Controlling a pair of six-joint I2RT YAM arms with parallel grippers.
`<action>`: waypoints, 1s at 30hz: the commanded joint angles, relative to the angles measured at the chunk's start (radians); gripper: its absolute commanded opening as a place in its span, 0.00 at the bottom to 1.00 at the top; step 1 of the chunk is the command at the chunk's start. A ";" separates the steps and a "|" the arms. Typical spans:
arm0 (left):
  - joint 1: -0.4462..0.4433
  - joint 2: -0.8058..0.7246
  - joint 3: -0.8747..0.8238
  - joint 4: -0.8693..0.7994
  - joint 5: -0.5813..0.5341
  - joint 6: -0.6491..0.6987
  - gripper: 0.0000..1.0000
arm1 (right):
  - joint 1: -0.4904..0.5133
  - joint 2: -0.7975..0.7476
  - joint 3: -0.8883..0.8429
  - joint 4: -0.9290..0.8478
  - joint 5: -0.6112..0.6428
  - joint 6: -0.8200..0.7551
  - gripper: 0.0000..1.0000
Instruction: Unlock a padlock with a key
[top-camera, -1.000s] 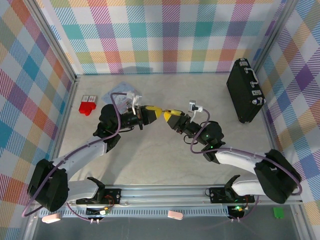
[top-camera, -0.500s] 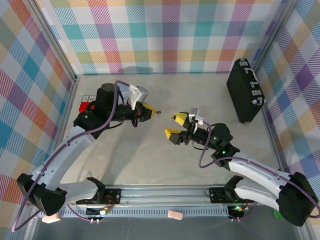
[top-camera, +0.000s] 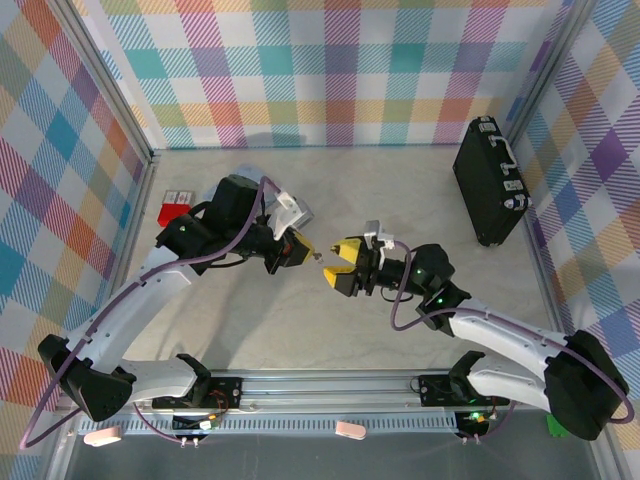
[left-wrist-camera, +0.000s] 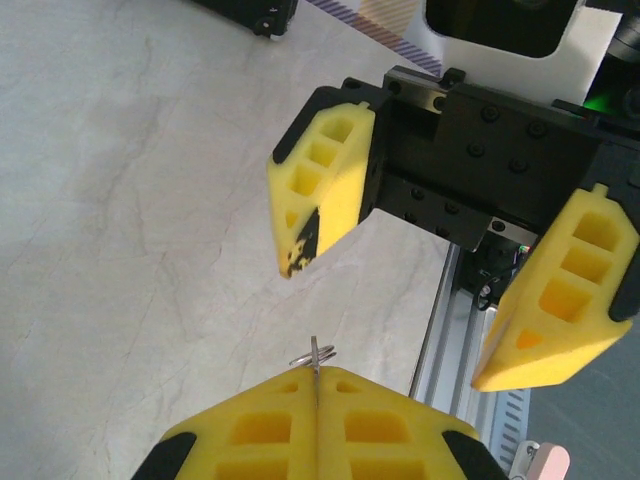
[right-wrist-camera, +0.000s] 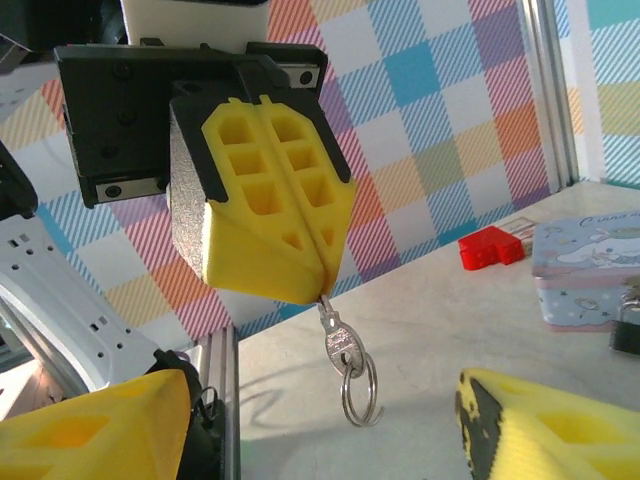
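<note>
nearest the bases, mid-table, the two grippers met tip to tip. the left gripper (top-camera: 303, 251) had its yellow fingers (right-wrist-camera: 270, 200) pressed together on the key (right-wrist-camera: 336, 340), clamping the blade so that the bow and its ring (right-wrist-camera: 358, 388) hung free past the tips. that hold looked like an offer rather than a grip for insertion, since the part that must enter the lock was buried between the fingers. the right gripper (top-camera: 338, 264) faced it with its own fingers (left-wrist-camera: 320, 185) spread well apart and aimed at the ring, apparently placed to close on the bow and take the key over. from above the key was a mere sliver; the right wrist view resolved it into bow and ring, and the left wrist view gave the ring lying just short of the right gripper's gap. farther off, the right wrist view put the dark-bodied padlock (right-wrist-camera: 627, 330) at its right edge just before a pastel tin (right-wrist-camera: 580, 265), whether touching could not be told, with a red block (right-wrist-camera: 490, 248) beyond. farthest, by the right wall, a black case (top-camera: 490, 182) stood in the overhead view.
</note>
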 joint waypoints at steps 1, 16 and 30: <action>-0.008 0.001 0.030 -0.029 0.007 0.024 0.00 | 0.000 0.038 0.029 0.100 -0.066 0.067 0.65; -0.009 0.007 0.024 -0.039 0.033 0.027 0.00 | 0.000 0.163 0.079 0.191 -0.130 0.130 0.42; -0.010 0.020 0.033 -0.028 0.027 0.027 0.00 | -0.001 0.175 0.071 0.194 -0.144 0.132 0.26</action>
